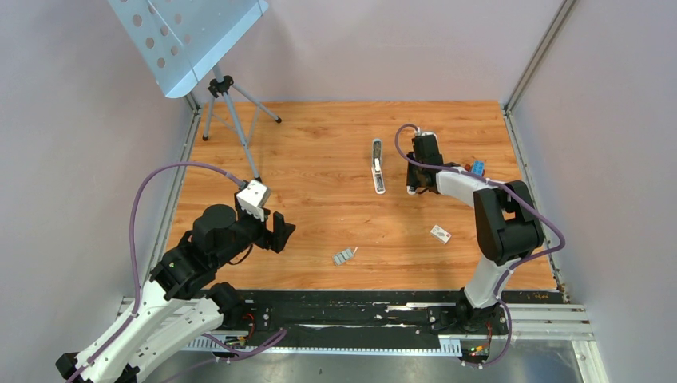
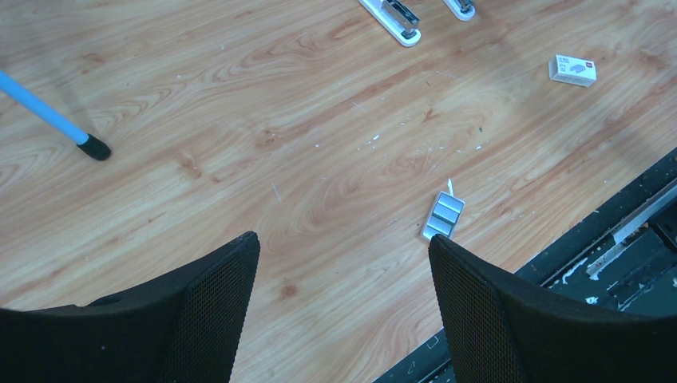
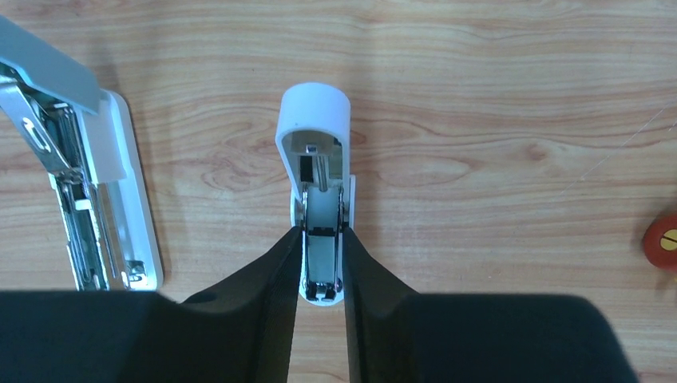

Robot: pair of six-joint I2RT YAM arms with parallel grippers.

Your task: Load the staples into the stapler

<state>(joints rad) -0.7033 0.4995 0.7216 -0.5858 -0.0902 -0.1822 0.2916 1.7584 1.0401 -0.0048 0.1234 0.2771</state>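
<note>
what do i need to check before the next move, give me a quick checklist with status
1. Right gripper jaws opening around the stapler: ok.
2. Stapler lid raised, channel exposed: ok.
3. Channel empty: cannot tell.
4. Staples lying free on the table: ok.
5. Left gripper jaws open and empty: ok.
6. Staples centred between the left jaws: not ok, they lie off to one side.

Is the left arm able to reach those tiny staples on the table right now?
Probably yes. The staples lie alone on the table, just ahead of the open left fingers, with nothing standing between them. The arm would likely only need to move forward and down.
</note>
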